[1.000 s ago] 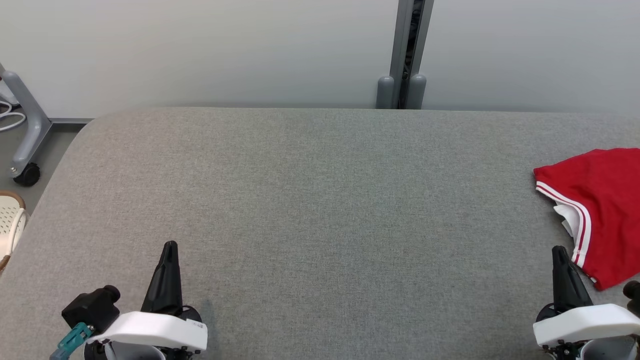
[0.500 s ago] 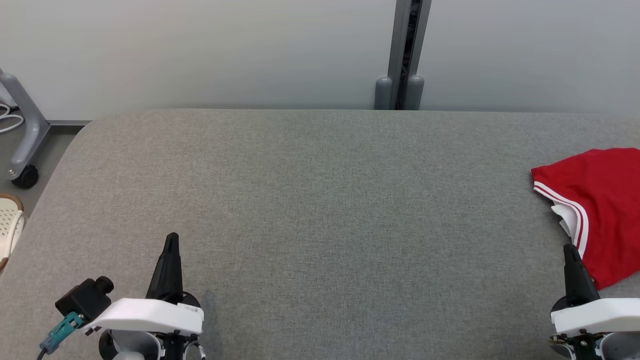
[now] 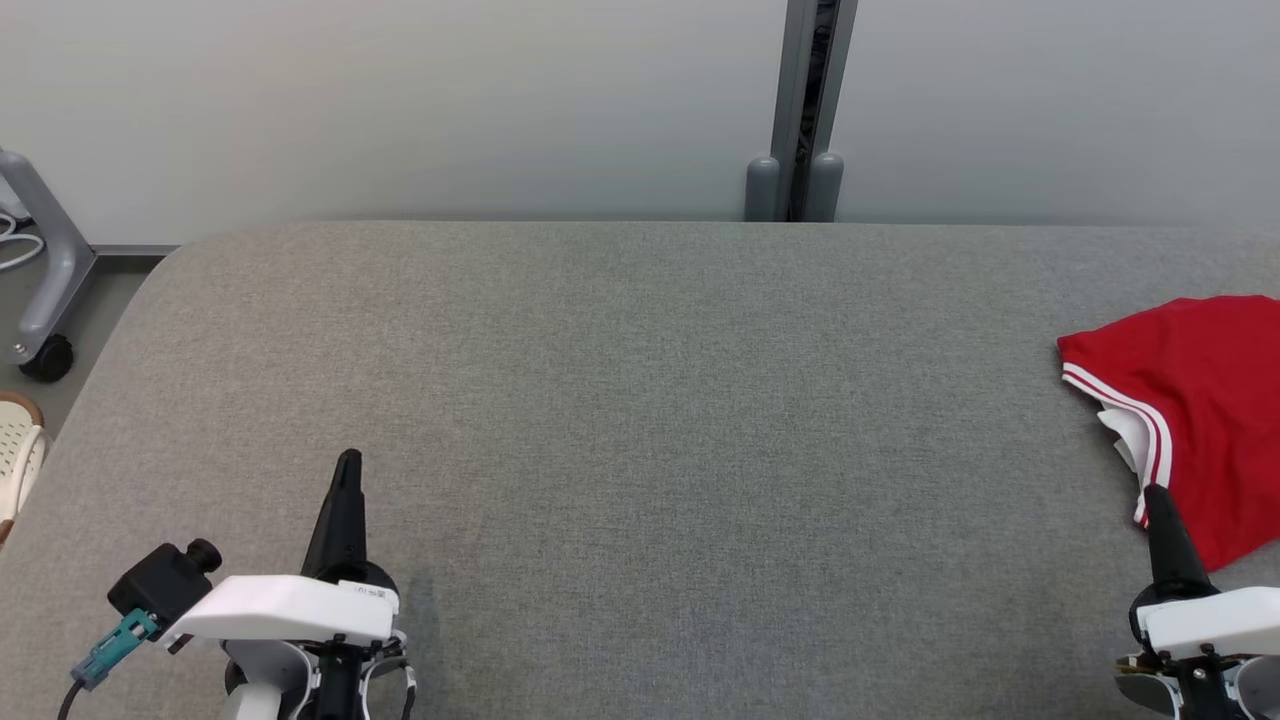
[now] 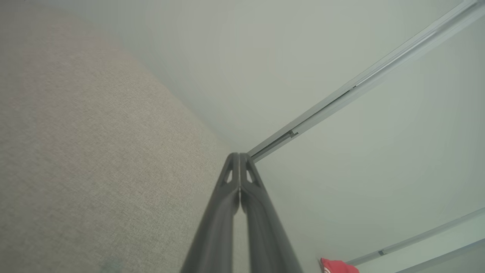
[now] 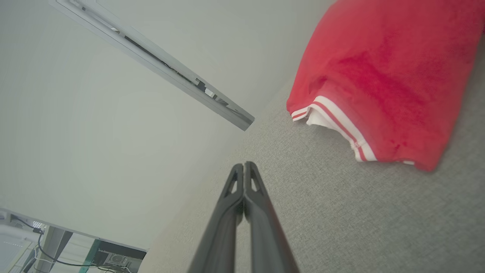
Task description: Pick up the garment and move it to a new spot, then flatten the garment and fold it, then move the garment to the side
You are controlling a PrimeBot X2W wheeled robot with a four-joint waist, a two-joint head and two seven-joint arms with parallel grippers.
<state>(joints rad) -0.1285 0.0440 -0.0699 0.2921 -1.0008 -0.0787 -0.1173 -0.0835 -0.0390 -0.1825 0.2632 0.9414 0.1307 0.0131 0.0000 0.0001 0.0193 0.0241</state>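
The left end effector (image 3: 347, 457) and right end effector (image 3: 1154, 491) are closed, holding nothing; the red garment (image 3: 1205, 400) lies at the bench's (image 3: 640, 400) right edge.

Red garment (image 3: 1215, 390), its hem striped white and red, white inside, lies just past the black right fingers (image 3: 1166, 540). Table (image 3: 640, 400) plain grey weave; wall (image 3: 400, 100) pale grey.

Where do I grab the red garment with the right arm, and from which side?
Probably pinch the white-striped hem of the red garment, coming in from the robot's left with the right gripper opened: that edge faces it and gapes, showing white lining.
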